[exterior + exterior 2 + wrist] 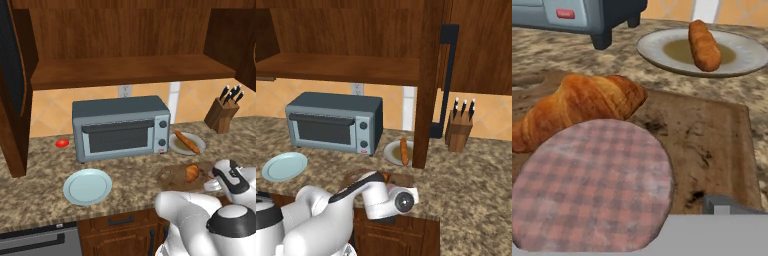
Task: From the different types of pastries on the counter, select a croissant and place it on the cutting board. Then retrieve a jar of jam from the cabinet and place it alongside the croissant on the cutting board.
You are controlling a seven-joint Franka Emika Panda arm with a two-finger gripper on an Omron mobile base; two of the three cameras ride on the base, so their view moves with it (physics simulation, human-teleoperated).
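1. One cabinet point(125, 70) of dark reddish wood hangs over one speckled granite counter point(35, 175); its wide shelf is bare and a door point(428, 85) stands swung out.
2. One grey toaster oven point(120, 127) sits at the back of the counter, with one knife block point(221, 114) off to its right.
3. Two plates: a light blue plate point(87, 186) in front of the oven, and a pale plate point(747, 52) holding the one baguette-like stick point(704, 45).
4. One dark cutting board point(712, 150) lies at the counter's front edge, beside that pale plate.
5. One croissant point(577, 107) lies on the board.
6. One jar of jam point(592, 185), checked lid up, stands just in front of the croissant.
7. The gripper point(212, 181) hovers right by the jar, jaws spread wide, gripping nothing.
8. One small red thing point(62, 142) sits left of the oven.
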